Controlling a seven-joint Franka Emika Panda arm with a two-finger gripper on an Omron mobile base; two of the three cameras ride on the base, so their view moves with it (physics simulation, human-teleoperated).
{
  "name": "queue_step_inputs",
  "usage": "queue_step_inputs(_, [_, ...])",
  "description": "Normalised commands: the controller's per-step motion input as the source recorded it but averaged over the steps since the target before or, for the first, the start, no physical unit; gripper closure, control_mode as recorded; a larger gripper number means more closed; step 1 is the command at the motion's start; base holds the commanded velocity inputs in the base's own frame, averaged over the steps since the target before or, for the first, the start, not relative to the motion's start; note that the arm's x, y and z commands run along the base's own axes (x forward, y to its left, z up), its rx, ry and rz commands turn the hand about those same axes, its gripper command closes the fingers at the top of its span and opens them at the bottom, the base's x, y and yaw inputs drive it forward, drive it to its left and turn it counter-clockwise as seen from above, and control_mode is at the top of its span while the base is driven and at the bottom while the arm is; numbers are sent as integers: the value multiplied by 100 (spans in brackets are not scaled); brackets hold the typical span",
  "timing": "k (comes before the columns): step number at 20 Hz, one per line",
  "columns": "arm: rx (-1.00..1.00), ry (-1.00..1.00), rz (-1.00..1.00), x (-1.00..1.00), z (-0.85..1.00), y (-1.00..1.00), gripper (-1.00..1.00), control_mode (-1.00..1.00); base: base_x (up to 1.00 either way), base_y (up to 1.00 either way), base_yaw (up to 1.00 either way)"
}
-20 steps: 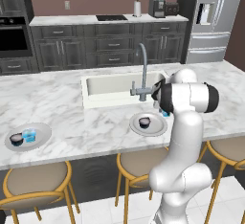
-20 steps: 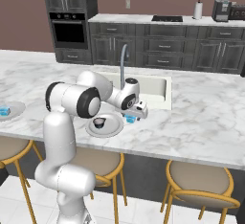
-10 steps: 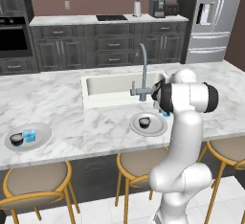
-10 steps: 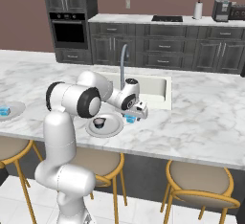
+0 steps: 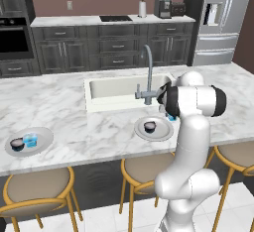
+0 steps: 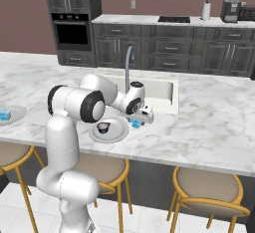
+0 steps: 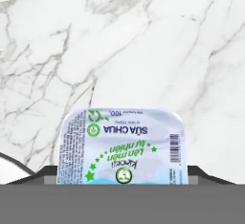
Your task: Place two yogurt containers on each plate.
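A light blue yogurt container [image 7: 121, 144] with a printed foil lid stands on the marble between my gripper's [image 7: 122, 179] two dark fingertips [image 7: 50, 175], which flank it closely; the gripper is closed on it. From the right base view, the gripper [image 6: 141, 119] hangs low over this cup [image 6: 135, 123], just right of the near plate [image 6: 115, 133]. That plate holds one dark yogurt container [image 6: 103, 127]. From the left, the same plate [image 5: 159, 133] and dark cup [image 5: 149, 126] show. The far-left plate [image 5: 43, 139] carries a dark cup [image 5: 17, 144] and a light blue cup [image 5: 31, 139].
The sink basin [image 5: 116, 91] and its tall faucet [image 5: 147, 72] lie just behind the near plate. Round tan stools [image 6: 206, 187] stand under the counter's front edge. Open marble spreads to the right of the gripper [image 6: 209, 122].
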Motion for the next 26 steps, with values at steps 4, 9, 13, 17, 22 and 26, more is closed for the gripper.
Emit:
queue_step_inputs(4, [0,0,0,0,0,0,100,-100,0,0,0])
queue_step_inputs(9, [0,-2,0,-18,15,6,100,-100,0,0,0])
queue_step_inputs(13, [0,-4,0,-37,28,15,100,-100,0,0,0])
queue_step_inputs(17, [0,0,0,-33,29,29,100,-100,0,0,0])
queue_step_inputs(22, [0,0,0,-49,5,30,100,-100,0,0,0])
queue_step_inputs(26, [0,0,0,-38,2,13,100,-100,0,0,0])
